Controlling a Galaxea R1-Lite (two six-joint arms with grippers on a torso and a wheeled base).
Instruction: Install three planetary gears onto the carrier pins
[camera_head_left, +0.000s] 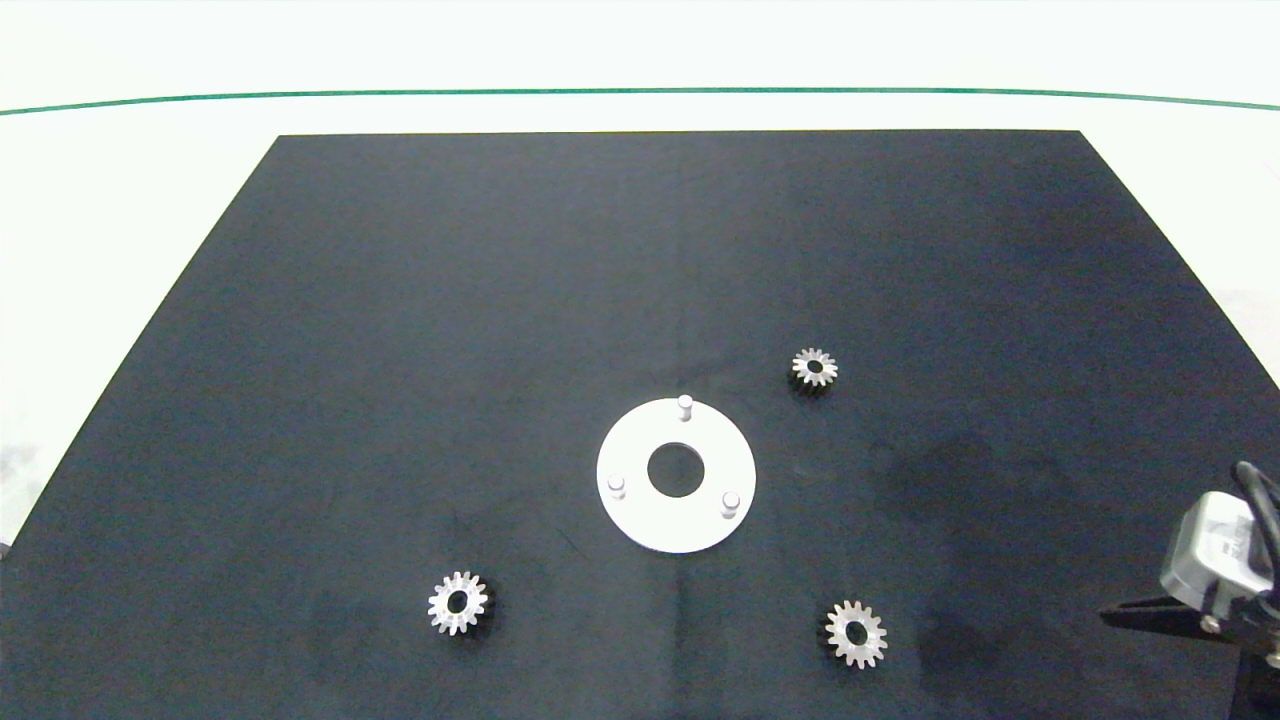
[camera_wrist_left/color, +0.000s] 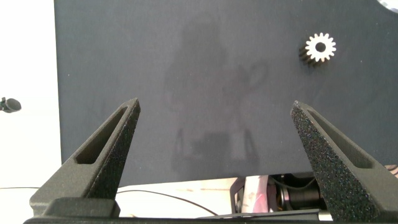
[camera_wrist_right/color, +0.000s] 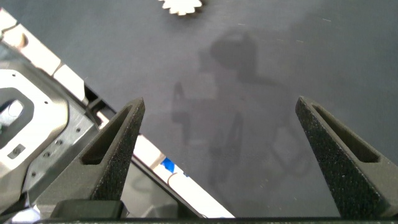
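Three silver-grey planetary gears lie flat on the black mat: one at the near left (camera_head_left: 458, 602), one at the near right (camera_head_left: 855, 633), one beyond and right of the disc (camera_head_left: 815, 367). The white carrier disc (camera_head_left: 640, 520) sits mid-mat with three bare white carrier pins: far (camera_head_left: 685, 404), left (camera_head_left: 616, 486), right (camera_head_left: 731, 500). My left gripper (camera_wrist_left/color: 216, 109) is open over the mat's near edge, empty, with a gear (camera_wrist_left/color: 320, 47) ahead of it. My right gripper (camera_wrist_right/color: 221, 106) is open and empty near the mat's right corner; a gear's edge (camera_wrist_right/color: 181, 6) shows ahead.
The black mat (camera_head_left: 400, 300) covers most of a white table (camera_head_left: 120, 200), with a green line (camera_head_left: 640, 92) across the far side. My right arm's wrist (camera_head_left: 1215, 565) enters at the lower right. Robot base parts (camera_wrist_right/color: 37, 130) show below the right gripper.
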